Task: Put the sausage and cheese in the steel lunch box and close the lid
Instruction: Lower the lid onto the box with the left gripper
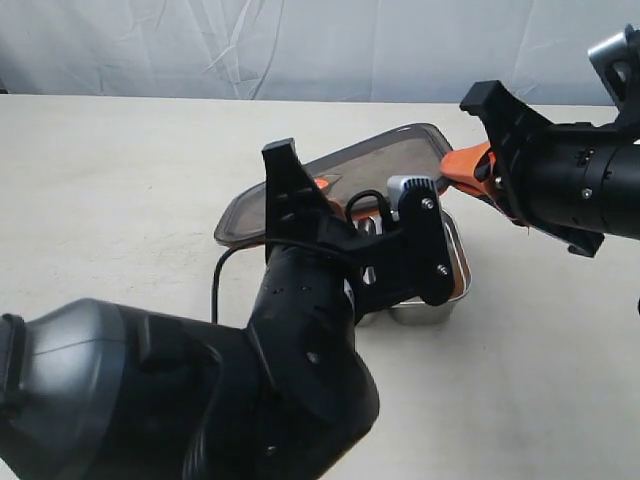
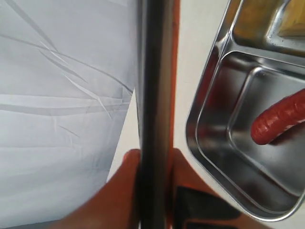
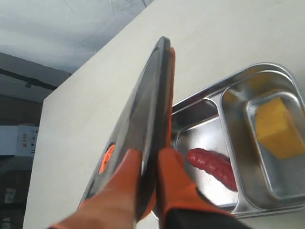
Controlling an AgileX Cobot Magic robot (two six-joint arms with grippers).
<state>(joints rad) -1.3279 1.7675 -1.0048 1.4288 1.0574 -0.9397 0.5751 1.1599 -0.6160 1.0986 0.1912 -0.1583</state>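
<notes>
The dark translucent lid (image 1: 385, 160) hangs tilted above the steel lunch box (image 1: 461, 268), held at both ends. My left gripper (image 2: 155, 162) is shut on its near-left edge, orange fingers (image 2: 125, 191) on either side. My right gripper (image 3: 150, 164) is shut on the far-right edge, also seen in the exterior view (image 1: 466, 166). Both wrist views show the lid (image 3: 153, 95) edge-on. The red sausage (image 3: 213, 165) lies in one compartment of the box (image 3: 282, 69). In the neighbouring compartment sits the yellow cheese (image 3: 279, 126). In the left wrist view the sausage (image 2: 281, 121) lies in the box (image 2: 193, 129).
The box stands on a pale tabletop (image 1: 120, 180) with a white cloth backdrop (image 1: 300, 40) behind it. My left arm (image 1: 200, 400) fills the front of the exterior view and hides much of the box. A black cable (image 1: 218, 275) runs beside that arm.
</notes>
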